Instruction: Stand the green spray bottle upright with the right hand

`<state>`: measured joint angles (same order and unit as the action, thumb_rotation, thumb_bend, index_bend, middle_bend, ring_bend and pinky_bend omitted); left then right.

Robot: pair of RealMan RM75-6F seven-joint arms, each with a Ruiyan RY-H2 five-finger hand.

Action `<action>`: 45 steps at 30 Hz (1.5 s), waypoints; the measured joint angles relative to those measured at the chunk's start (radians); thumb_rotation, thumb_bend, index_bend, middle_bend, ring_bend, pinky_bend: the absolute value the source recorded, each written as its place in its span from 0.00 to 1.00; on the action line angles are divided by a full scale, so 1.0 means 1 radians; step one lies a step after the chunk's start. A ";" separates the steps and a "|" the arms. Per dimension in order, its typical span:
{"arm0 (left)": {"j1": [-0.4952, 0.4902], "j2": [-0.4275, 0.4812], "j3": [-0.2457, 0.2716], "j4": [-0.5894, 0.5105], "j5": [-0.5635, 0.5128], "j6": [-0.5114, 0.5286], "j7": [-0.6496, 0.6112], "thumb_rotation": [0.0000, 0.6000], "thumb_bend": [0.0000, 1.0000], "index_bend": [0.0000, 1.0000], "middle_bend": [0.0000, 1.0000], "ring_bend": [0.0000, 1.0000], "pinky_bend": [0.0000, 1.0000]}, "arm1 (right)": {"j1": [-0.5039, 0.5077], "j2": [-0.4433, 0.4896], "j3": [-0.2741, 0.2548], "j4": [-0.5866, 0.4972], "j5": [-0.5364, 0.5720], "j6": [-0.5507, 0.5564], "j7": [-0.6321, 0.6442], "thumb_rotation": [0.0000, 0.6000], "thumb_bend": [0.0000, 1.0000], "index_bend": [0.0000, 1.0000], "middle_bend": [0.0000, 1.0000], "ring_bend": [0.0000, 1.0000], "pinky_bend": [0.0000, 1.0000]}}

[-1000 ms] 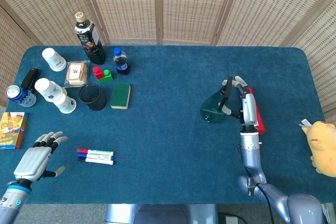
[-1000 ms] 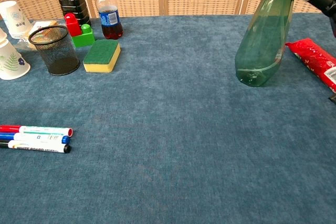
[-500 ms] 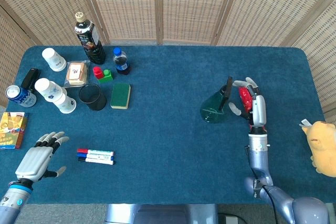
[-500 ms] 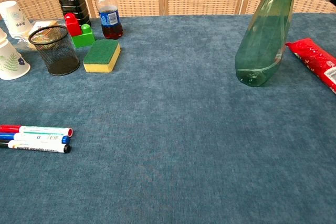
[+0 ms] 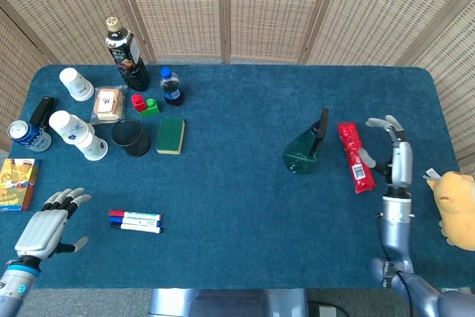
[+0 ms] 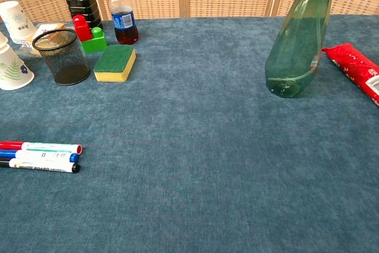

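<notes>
Head view shows the right hand (image 5: pixel 393 155) with fingers spread, holding nothing, near the table's (image 5: pixel 237 243) right edge, apart from the green spray bottle (image 5: pixel 305 151) standing upright mid-right, so only retreating seems left.

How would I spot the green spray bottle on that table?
Look at the right half of the blue table. The green spray bottle stands upright there, just left of a flat red packet. It is the only see-through green thing, tall and tapering.

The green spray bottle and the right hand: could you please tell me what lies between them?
In the head view, a red packet lies on the cloth between the green spray bottle and the right hand.
</notes>
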<state>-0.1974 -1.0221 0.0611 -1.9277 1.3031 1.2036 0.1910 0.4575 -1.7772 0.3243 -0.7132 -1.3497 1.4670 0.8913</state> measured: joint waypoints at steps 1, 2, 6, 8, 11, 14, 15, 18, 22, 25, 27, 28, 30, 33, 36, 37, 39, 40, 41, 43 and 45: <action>0.003 0.001 0.001 0.003 0.000 0.002 -0.008 1.00 0.31 0.16 0.10 0.00 0.00 | -0.008 0.011 -0.003 -0.003 0.000 0.001 -0.001 0.45 0.18 0.30 0.37 0.27 0.15; 0.006 0.002 0.001 0.006 0.000 0.004 -0.014 1.00 0.31 0.16 0.10 0.00 0.00 | -0.018 0.026 -0.007 -0.009 -0.002 0.003 -0.002 0.45 0.18 0.30 0.37 0.27 0.15; 0.023 0.007 0.005 0.020 0.002 0.020 -0.040 1.00 0.31 0.16 0.10 0.00 0.00 | -0.051 0.080 -0.031 -0.032 -0.017 0.007 -0.014 0.55 0.23 0.31 0.38 0.27 0.16; 0.032 0.008 0.008 0.026 0.004 0.027 -0.052 1.00 0.31 0.16 0.10 0.00 0.00 | -0.067 0.113 -0.054 -0.048 -0.035 0.009 -0.029 0.58 0.26 0.33 0.39 0.27 0.18; 0.041 0.010 0.012 0.035 0.006 0.033 -0.068 1.00 0.31 0.16 0.10 0.00 0.00 | -0.085 0.162 -0.089 -0.073 -0.065 0.008 -0.062 0.62 0.27 0.34 0.40 0.27 0.20; 0.052 0.011 0.015 0.044 0.008 0.039 -0.087 1.00 0.30 0.16 0.10 0.00 0.00 | -0.099 0.218 -0.124 -0.115 -0.097 0.006 -0.104 0.63 0.27 0.34 0.40 0.27 0.19; 0.055 0.012 0.016 0.047 0.009 0.041 -0.093 1.00 0.30 0.16 0.10 0.00 0.00 | -0.103 0.235 -0.133 -0.131 -0.106 0.005 -0.118 0.63 0.27 0.34 0.40 0.27 0.20; 0.066 0.013 0.019 0.055 0.013 0.048 -0.110 1.00 0.31 0.16 0.10 0.00 0.00 | -0.115 0.295 -0.163 -0.193 -0.131 -0.005 -0.175 0.63 0.27 0.33 0.40 0.27 0.20; 0.079 0.010 0.022 0.065 0.015 0.056 -0.127 1.00 0.31 0.16 0.10 0.00 0.00 | -0.126 0.370 -0.195 -0.287 -0.151 -0.029 -0.251 0.63 0.27 0.33 0.40 0.24 0.19; 0.089 0.005 0.026 0.075 0.016 0.060 -0.140 1.00 0.31 0.16 0.10 0.00 0.00 | -0.134 0.416 -0.210 -0.377 -0.149 -0.057 -0.313 0.63 0.27 0.33 0.39 0.23 0.19; 0.099 -0.001 0.030 0.085 0.018 0.065 -0.150 1.00 0.30 0.16 0.10 0.00 0.00 | -0.142 0.449 -0.215 -0.448 -0.139 -0.076 -0.367 0.63 0.25 0.33 0.39 0.23 0.19; 0.103 -0.003 0.032 0.090 0.019 0.068 -0.154 1.00 0.30 0.16 0.10 0.00 0.00 | -0.145 0.463 -0.217 -0.479 -0.131 -0.084 -0.393 0.64 0.24 0.32 0.38 0.22 0.20; 0.115 -0.009 0.035 0.099 0.023 0.079 -0.161 1.00 0.30 0.16 0.10 0.00 0.00 | -0.155 0.495 -0.219 -0.551 -0.109 -0.101 -0.456 0.68 0.24 0.32 0.38 0.22 0.20; 0.131 -0.020 0.038 0.110 0.030 0.097 -0.173 1.00 0.30 0.16 0.10 0.00 0.00 | -0.169 0.532 -0.220 -0.633 -0.071 -0.120 -0.553 0.74 0.23 0.32 0.38 0.20 0.19; 0.142 -0.040 0.033 0.122 0.034 0.118 -0.179 1.00 0.30 0.16 0.10 0.00 0.00 | -0.183 0.564 -0.221 -0.706 -0.034 -0.133 -0.657 0.75 0.22 0.31 0.36 0.18 0.19; 0.144 -0.048 0.032 0.128 0.036 0.122 -0.176 1.00 0.30 0.16 0.10 0.00 0.00 | -0.187 0.574 -0.221 -0.731 -0.023 -0.137 -0.686 0.75 0.22 0.31 0.36 0.18 0.18; 0.148 -0.060 0.032 0.135 0.045 0.128 -0.163 1.00 0.31 0.16 0.10 0.00 0.00 | -0.197 0.598 -0.223 -0.790 0.001 -0.147 -0.739 0.76 0.22 0.31 0.36 0.18 0.18; 0.149 -0.064 0.031 0.136 0.050 0.130 -0.160 1.00 0.30 0.16 0.10 0.00 0.00 | -0.200 0.608 -0.224 -0.812 0.010 -0.150 -0.759 0.77 0.22 0.31 0.36 0.18 0.18; 0.151 -0.066 0.031 0.135 0.056 0.134 -0.160 1.00 0.30 0.16 0.10 0.00 0.00 | -0.206 0.620 -0.226 -0.838 0.021 -0.155 -0.784 0.77 0.22 0.31 0.36 0.18 0.18; 0.155 -0.068 0.028 0.136 0.061 0.145 -0.161 1.00 0.30 0.17 0.10 0.00 0.00 | -0.213 0.632 -0.229 -0.864 0.032 -0.157 -0.819 0.79 0.22 0.31 0.36 0.17 0.18; 0.159 -0.069 0.026 0.136 0.067 0.155 -0.157 1.00 0.31 0.17 0.10 0.00 0.00 | -0.223 0.642 -0.232 -0.893 0.044 -0.156 -0.851 0.81 0.22 0.31 0.36 0.16 0.18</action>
<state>-0.0382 -1.0911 0.0873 -1.7918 1.3703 1.3582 0.0341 0.2346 -1.1348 0.0925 -1.6064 -1.3057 1.3107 0.0401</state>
